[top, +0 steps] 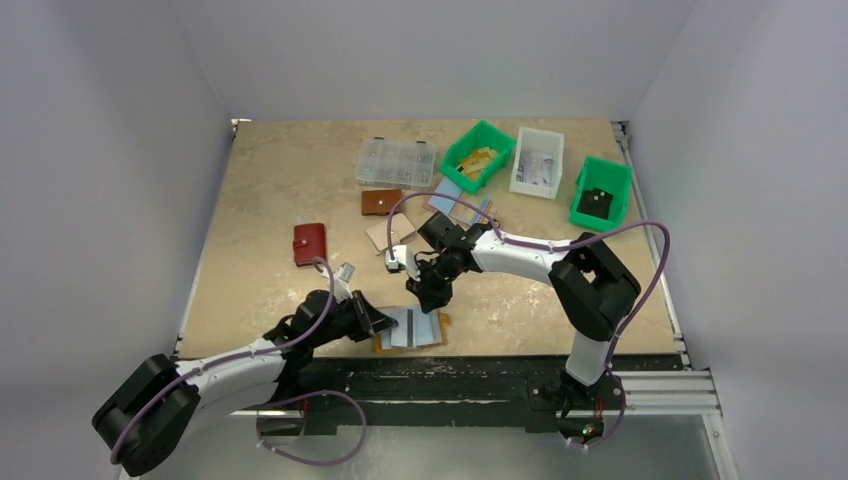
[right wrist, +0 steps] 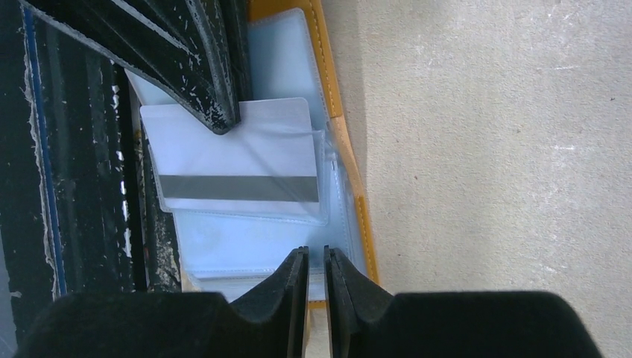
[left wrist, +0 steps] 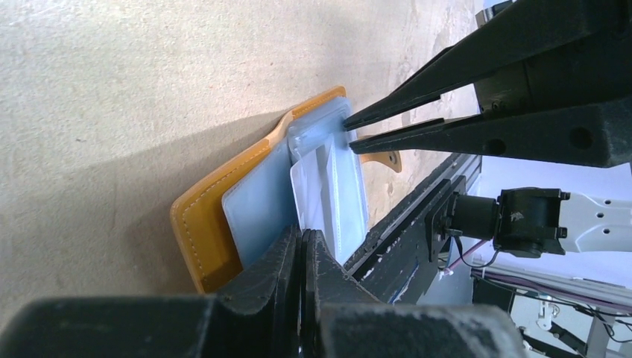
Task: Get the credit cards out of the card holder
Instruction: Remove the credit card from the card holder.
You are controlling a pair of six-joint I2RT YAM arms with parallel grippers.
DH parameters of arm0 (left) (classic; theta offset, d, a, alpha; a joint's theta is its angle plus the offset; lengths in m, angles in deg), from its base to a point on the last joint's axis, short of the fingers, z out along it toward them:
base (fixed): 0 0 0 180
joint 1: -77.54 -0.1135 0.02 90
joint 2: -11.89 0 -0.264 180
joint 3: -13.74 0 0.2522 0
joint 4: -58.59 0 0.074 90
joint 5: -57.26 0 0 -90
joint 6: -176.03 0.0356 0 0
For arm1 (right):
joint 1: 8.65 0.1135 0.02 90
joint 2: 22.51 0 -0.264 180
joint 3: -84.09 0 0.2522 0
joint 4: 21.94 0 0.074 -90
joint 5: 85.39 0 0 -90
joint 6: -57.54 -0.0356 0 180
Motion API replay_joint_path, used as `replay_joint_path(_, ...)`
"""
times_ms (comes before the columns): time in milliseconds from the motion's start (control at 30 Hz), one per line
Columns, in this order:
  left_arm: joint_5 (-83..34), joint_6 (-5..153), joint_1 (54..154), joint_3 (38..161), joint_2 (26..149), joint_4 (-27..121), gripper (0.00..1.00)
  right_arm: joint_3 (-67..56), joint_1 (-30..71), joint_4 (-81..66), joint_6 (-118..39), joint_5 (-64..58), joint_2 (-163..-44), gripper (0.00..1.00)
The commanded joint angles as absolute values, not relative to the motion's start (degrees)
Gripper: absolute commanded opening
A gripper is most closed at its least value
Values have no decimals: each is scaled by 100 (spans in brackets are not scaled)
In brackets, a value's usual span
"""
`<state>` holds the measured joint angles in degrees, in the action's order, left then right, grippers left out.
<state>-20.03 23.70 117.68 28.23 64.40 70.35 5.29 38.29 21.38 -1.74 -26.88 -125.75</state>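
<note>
Open mustard card holder lying flat at the near edge of the desk, clear sleeves facing up. The left gripper has its fingers closed together on the edge of a white credit card with a grey stripe, which sits partly inside a sleeve. The right gripper has its fingers almost together, only a narrow slit between them, right at a sleeve on the holder's opposite side.

bright even light, soft shadows on the beige speckled tabletop, nearest black gripper fingers kinda fuzzy up close
</note>
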Motion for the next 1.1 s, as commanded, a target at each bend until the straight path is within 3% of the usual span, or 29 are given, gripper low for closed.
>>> replay_joint_path(0,-2182,2588,11742,2871,6227,6492,0,661,3802,2530,41,-1974,-12922,23)
replay_joint_path(467,-2212,2475,11683,2839,6384,6477,0,669,3802,2546,58,-1991,-12926,25)
replay_joint_path(567,-2180,2438,11628,2800,6388,6463,9,669,3802,2548,61,-1991,-12929,25)
replay_joint_path(1067,-1804,2263,11322,2501,6513,7002,16,669,3802,2557,61,-1965,-12949,25)
